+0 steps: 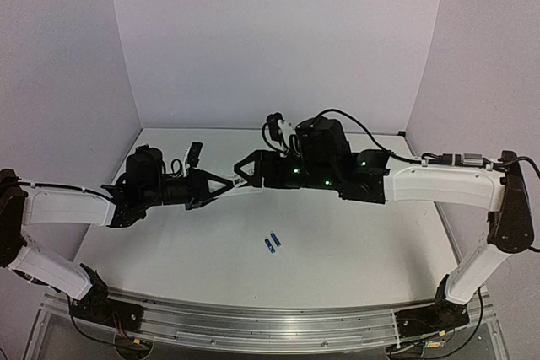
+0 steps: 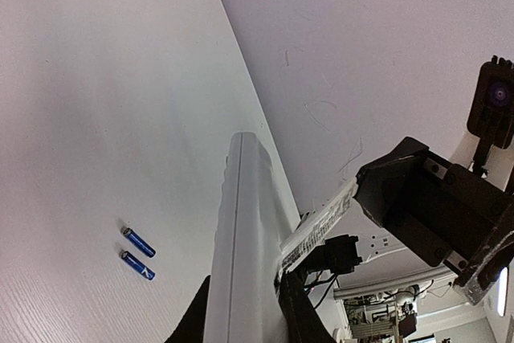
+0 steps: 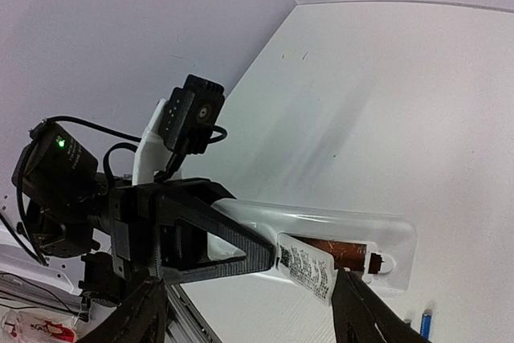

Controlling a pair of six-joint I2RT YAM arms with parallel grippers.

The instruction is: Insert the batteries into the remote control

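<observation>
Remote (image 1: 240, 191) is held up off the table (image 1: 363, 242), near the middle of the scene and a little left, level between the two arms; the left gripper (image 1: 221, 187) is pinched onto one end of it, its fingers (image 2: 295, 315) pressed against both sides of the white body (image 2: 245, 230). The open battery recess (image 3: 345, 251) shows in the right wrist view, brownish inside with a spring at its end; a printed label (image 3: 305, 271) hangs beside it.

The right gripper (image 1: 246, 171) points left at the remote's free end, its jaws spread wide with the fingers (image 3: 357, 311) well apart; whether they touch the remote cannot be told.

Batteries (image 1: 269, 245) lie on the table nearer than the remote and slightly to the right; the two blue cells (image 2: 138, 242) rest side by side, parallel, just apart, well clear of both grippers.
</observation>
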